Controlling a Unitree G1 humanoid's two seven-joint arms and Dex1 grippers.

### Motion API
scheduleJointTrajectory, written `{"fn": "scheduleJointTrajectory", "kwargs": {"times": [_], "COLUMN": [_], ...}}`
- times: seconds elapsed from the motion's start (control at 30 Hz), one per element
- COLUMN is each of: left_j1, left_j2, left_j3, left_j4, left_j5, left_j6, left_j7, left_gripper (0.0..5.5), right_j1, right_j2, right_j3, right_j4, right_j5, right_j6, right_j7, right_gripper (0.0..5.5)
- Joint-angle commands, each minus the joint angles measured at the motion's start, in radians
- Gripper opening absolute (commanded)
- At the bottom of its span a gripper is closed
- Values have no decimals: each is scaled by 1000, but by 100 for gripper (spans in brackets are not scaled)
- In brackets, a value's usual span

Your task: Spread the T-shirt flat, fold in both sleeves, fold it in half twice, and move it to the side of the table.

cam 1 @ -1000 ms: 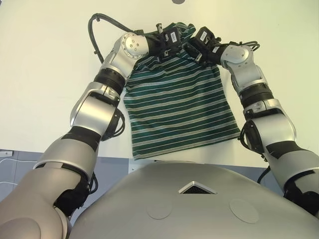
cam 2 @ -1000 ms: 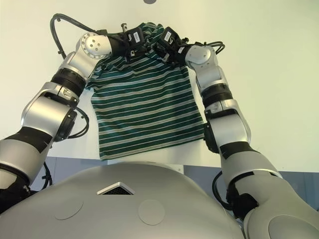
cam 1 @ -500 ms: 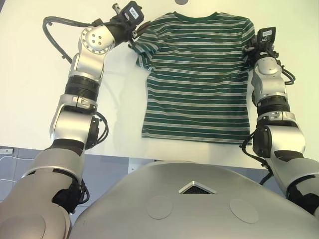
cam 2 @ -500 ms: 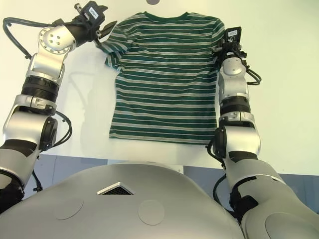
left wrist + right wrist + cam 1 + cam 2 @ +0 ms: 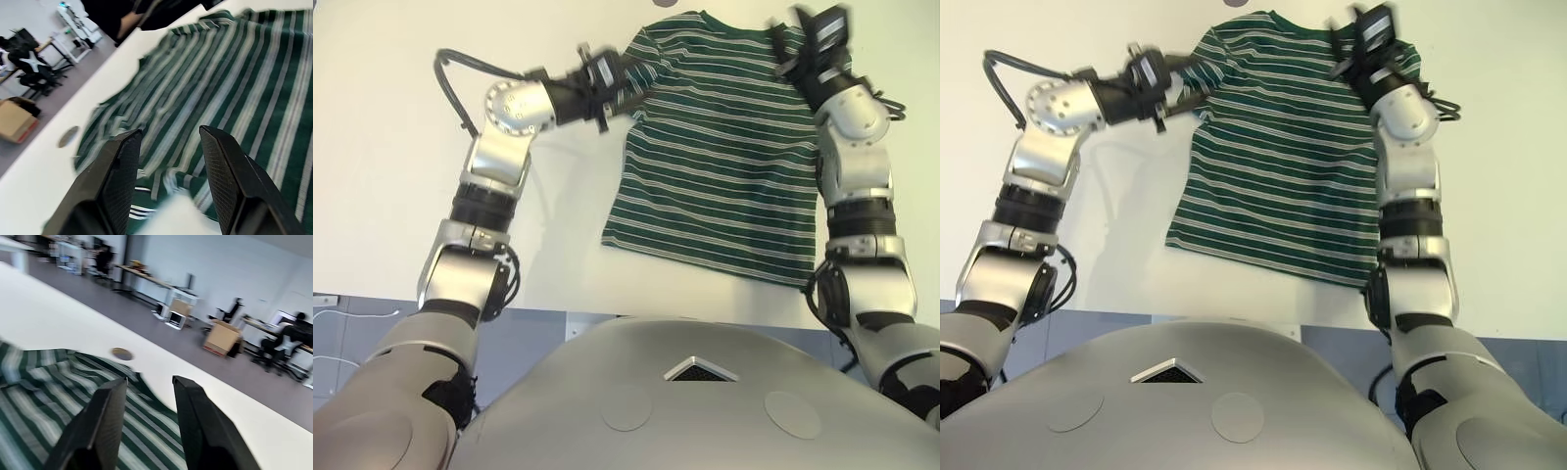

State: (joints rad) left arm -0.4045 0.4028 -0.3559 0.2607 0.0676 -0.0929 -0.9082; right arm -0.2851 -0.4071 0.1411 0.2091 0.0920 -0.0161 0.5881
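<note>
Plainly, the T-shirt (image 5: 724, 166) lies just beyond both arms' parted fingers (image 5: 120, 181).

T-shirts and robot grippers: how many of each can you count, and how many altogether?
T-shirt: 1
Grippers: 2 (left gripper, right gripper)
Total: 3

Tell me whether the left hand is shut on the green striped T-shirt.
No, the left hand has its fingers partly apart over the green striped T-shirt, pinching nothing.
</note>
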Motion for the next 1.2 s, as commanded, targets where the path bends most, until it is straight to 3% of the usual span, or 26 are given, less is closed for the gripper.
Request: {"fn": "scheduleJointTrajectory", "kwargs": {"times": [0.03,0.17,0.27,0.43,0.53,0.63,0.7,0.8,0.9,1.03,1.2], "left_j1": [88,224,370,416,368,363,337,320,364,385,339], "left_j2": [120,267,400,493,474,456,392,262,151,75,41], "left_j3": [-112,-146,-138,-75,39,209,308,451,553,555,503], "left_j4": [-65,-239,-404,-562,-717,-744,-627,-435,-386,-353,-217], "left_j5": [86,75,52,57,-150,-361,-384,-390,-487,-616,-576], "left_j6": [-10,26,88,184,347,477,498,569,701,844,840], "left_j7": [-123,-246,-295,-261,-276,-263,-146,106,235,217,248], "left_gripper": [217,217,217,217,217,217,217,217,217,217,217], "right_j1": [208,439,607,780,833,623,499,437,412,353,325], "right_j2": [-217,-460,-582,-638,-660,-575,-507,-415,-329,-238,-194], "right_j3": [51,-133,-180,-98,-158,-269,-313,-315,-303,-311,-275], "right_j4": [-309,-532,-618,-583,-636,-604,-575,-539,-475,-392,-353], "right_j5": [107,280,271,118,183,318,410,438,406,402,375], "right_j6": [189,344,350,294,308,344,386,408,393,385,365], "right_j7": [285,486,571,564,602,529,467,380,289,205,185], "right_gripper": [174,174,174,174,174,174,174,174,174,174,174]}}
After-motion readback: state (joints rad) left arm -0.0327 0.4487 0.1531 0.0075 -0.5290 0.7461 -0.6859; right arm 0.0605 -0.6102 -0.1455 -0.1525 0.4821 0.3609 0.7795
